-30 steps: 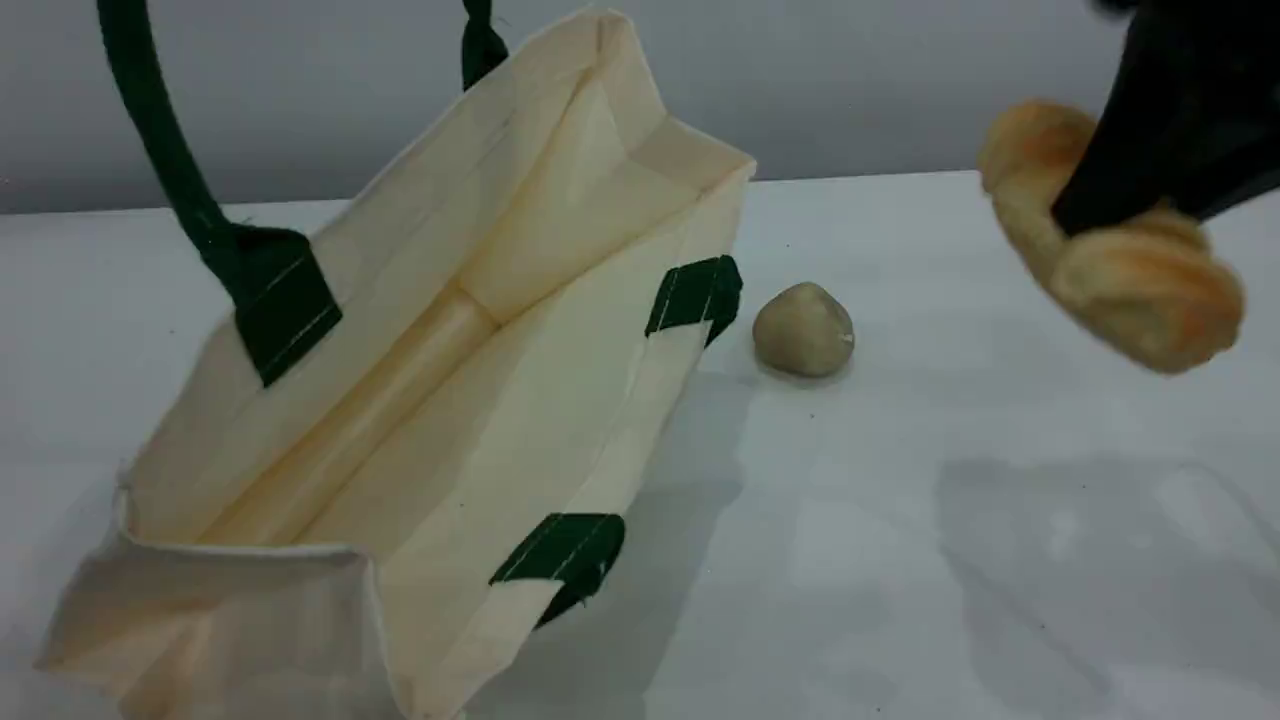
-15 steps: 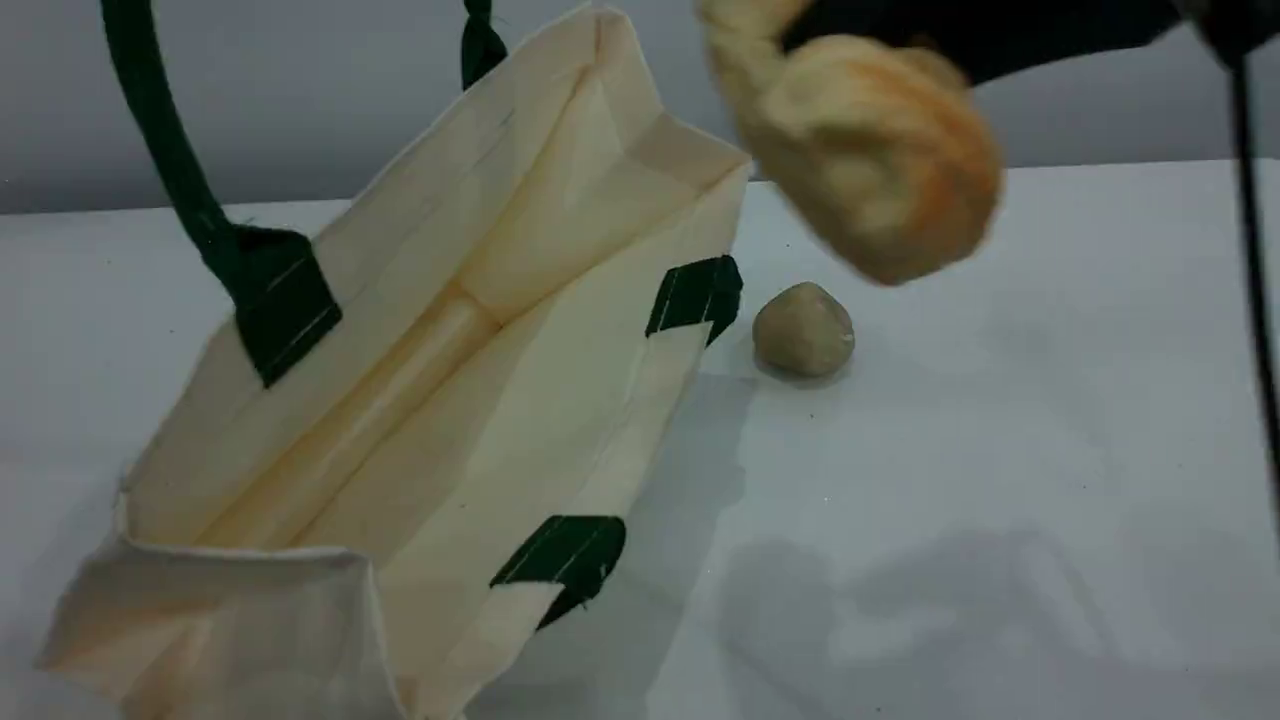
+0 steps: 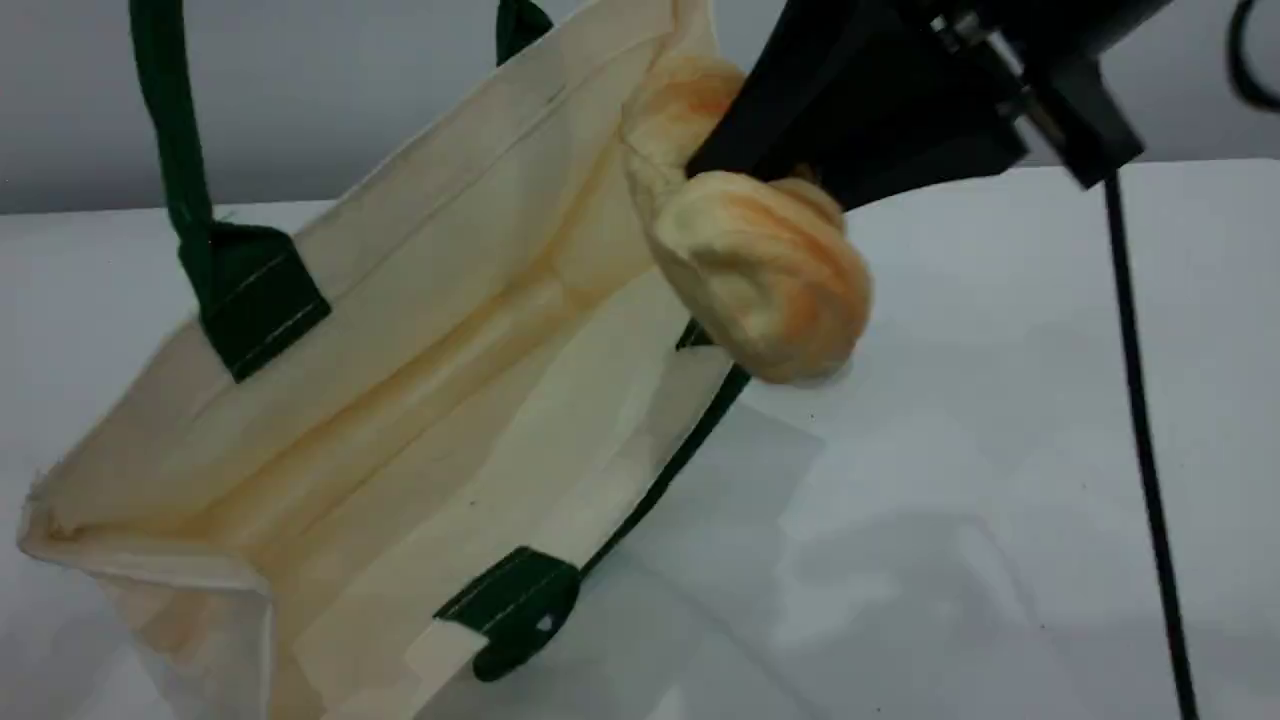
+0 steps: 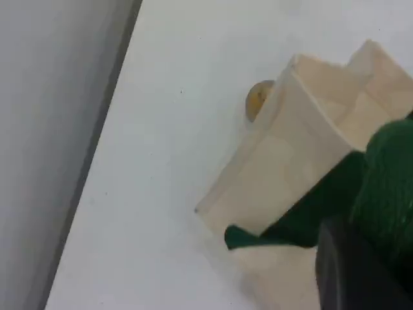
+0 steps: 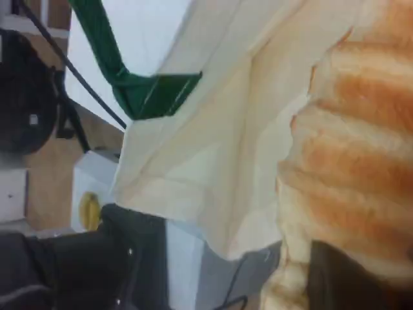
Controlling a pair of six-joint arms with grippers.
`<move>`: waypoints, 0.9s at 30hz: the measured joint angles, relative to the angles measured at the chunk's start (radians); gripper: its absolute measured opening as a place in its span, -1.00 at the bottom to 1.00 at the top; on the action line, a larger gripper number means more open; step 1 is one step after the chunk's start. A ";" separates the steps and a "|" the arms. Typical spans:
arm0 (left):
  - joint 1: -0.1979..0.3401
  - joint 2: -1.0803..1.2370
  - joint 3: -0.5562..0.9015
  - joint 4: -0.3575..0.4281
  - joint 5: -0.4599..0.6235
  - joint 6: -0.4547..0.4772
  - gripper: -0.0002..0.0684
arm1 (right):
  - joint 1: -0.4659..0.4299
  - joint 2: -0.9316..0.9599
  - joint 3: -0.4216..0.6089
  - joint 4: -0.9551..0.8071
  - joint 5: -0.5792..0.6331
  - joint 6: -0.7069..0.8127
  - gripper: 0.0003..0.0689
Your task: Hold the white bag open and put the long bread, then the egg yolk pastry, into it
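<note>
The white bag [image 3: 400,400] lies open on the table, mouth toward the camera. Its far green handle [image 3: 165,120] is pulled straight up out of the scene view. In the left wrist view my left gripper [image 4: 361,258] is shut on that green strap [image 4: 387,181], above the bag [image 4: 290,148]. My right gripper [image 3: 745,175] is shut on the long bread [image 3: 760,270], which hangs over the bag's right-hand rim. The ridged bread [image 5: 355,129] fills the right wrist view above the bag's cloth [image 5: 213,148]. The egg yolk pastry [image 4: 258,100] peeks out beside the bag's end; the bread hides it in the scene view.
The bag's near handle [image 3: 660,470] trails on the white table [image 3: 1000,500] along its right side. A black cable [image 3: 1140,430] hangs down at the right. A grey wall runs behind the table.
My right gripper has carried the long bread leftward from the table's right side to the bag's mouth. The bag has shifted and opened wider. The pastry is now covered in the scene view.
</note>
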 joint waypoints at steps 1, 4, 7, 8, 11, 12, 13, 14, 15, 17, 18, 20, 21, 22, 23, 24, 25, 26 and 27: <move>0.000 0.000 0.000 0.000 0.000 0.000 -0.76 | 0.000 0.012 0.000 0.014 0.000 -0.015 -0.72; 0.000 0.000 0.000 0.000 0.000 -0.001 -0.76 | 0.000 0.048 0.000 0.074 -0.022 -0.070 -0.72; 0.000 0.000 0.000 0.000 -0.001 -0.001 -0.76 | 0.000 0.089 -0.001 0.149 -0.031 -0.141 -0.73; 0.000 0.000 0.000 0.000 -0.001 -0.001 -0.76 | 0.000 0.105 -0.001 0.174 -0.025 -0.159 -0.73; 0.000 0.000 0.000 0.000 -0.001 -0.001 -0.76 | 0.000 0.143 -0.001 0.224 -0.024 -0.211 -0.73; 0.000 0.000 0.000 0.000 -0.001 -0.001 -0.76 | 0.000 0.156 -0.001 0.240 -0.027 -0.224 -0.73; 0.000 0.000 0.000 0.000 -0.001 -0.001 -0.76 | 0.000 0.166 -0.001 0.256 -0.034 -0.239 -0.73; 0.000 0.000 0.000 0.000 -0.001 -0.001 -0.76 | 0.000 0.178 -0.001 0.280 -0.037 -0.257 -0.73; 0.000 0.000 0.000 0.000 -0.001 -0.001 -0.76 | 0.000 0.189 -0.001 0.305 -0.039 -0.274 -0.73; 0.000 0.000 0.000 0.000 -0.001 -0.001 -0.76 | 0.000 0.211 -0.001 0.353 -0.039 -0.315 -0.73; 0.000 0.000 0.000 0.000 -0.001 -0.001 -0.76 | 0.000 0.224 -0.001 0.378 -0.039 -0.331 -0.73; 0.000 0.000 0.000 0.000 -0.001 -0.001 -0.76 | 0.000 0.253 -0.001 0.429 -0.040 -0.370 -0.73; 0.000 0.000 0.000 0.000 -0.001 -0.001 -0.76 | 0.000 0.267 -0.001 0.458 -0.044 -0.391 -0.73; 0.000 0.000 0.000 0.000 -0.001 -0.001 -0.76 | 0.000 0.284 -0.001 0.486 -0.051 -0.410 -0.73; 0.000 0.000 0.000 0.000 -0.001 -0.001 -0.76 | 0.000 0.301 -0.001 0.516 -0.061 -0.434 -0.73; 0.000 0.000 0.000 0.000 -0.001 -0.001 -0.76 | 0.000 0.317 -0.001 0.543 -0.068 -0.459 -0.73; 0.000 0.000 0.000 0.000 -0.001 -0.001 -0.76 | 0.000 0.336 -0.001 0.578 -0.068 -0.481 -0.73; 0.000 0.000 0.000 0.000 -0.001 -0.001 -0.76 | 0.000 0.355 -0.001 0.612 -0.068 -0.506 -0.73; 0.000 0.000 0.000 0.000 -0.001 -0.001 -0.76 | 0.000 0.372 -0.001 0.644 -0.068 -0.533 -0.73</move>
